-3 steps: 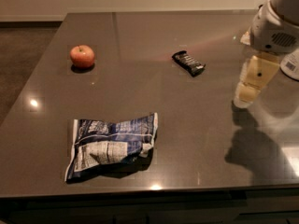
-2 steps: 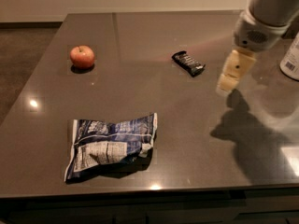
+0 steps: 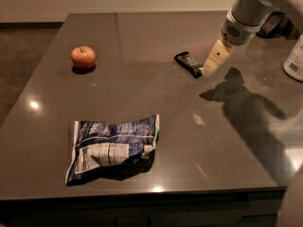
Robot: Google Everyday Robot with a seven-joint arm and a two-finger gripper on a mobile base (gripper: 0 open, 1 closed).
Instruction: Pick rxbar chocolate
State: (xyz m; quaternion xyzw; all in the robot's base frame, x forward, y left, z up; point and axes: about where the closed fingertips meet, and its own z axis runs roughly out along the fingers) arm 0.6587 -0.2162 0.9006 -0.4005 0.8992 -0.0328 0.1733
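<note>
The rxbar chocolate is a small flat black bar with pale lettering. It lies on the dark grey table right of centre, towards the back. My gripper comes in from the upper right. Its pale fingers point down and left. The tips are just right of the bar's near end, very close to it. Nothing shows in its grasp.
A red apple sits at the back left. A large blue-and-white chip bag lies crumpled near the front edge. A white container stands at the right edge. The arm's shadow falls on the table's right side.
The gripper has moved left and towards the back, from the right side of the table to right beside the black bar. The bar, apple and bag have not moved.
</note>
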